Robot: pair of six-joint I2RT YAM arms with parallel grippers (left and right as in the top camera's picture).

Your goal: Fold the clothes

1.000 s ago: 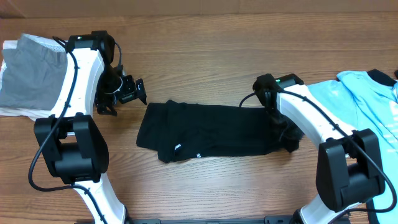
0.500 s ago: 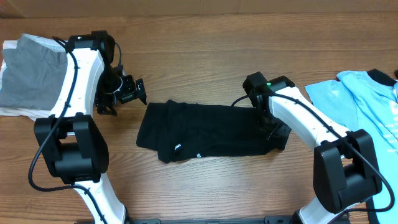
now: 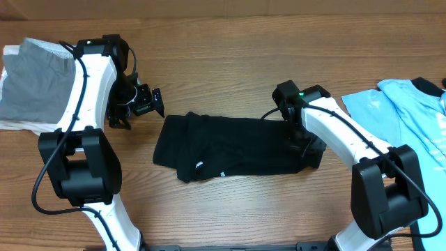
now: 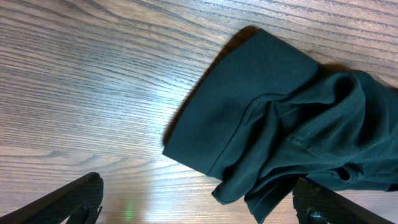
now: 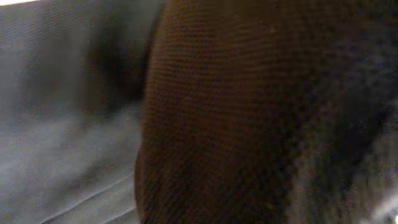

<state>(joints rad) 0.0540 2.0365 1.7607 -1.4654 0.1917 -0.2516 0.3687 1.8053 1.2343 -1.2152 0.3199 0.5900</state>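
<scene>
Right claw (image 3: pixel 307 148): down in the right end of the black shirt (image 3: pixel 230 145). Its wrist view is all dark weave pressed close, so I cannot tell how wide the jaws stand or whether they have cloth. Left claw (image 4: pixel 199 208): spread wide, holding nothing, over bare tabletop (image 4: pixel 74 74) just beside the shirt's left sleeve end. Shirt lies as a long rumpled band mid-tabletop, between the arms; light blue shirt (image 3: pixel 397 115) far right, grey garment (image 3: pixel 31 80) far left. Risks, as I judge them: a bite on one layer only would peel the band open rather than fold it; with the left end unpinned, a pull could drag the whole bundle; with the lens smothered, a missed grip may go unnoticed
</scene>
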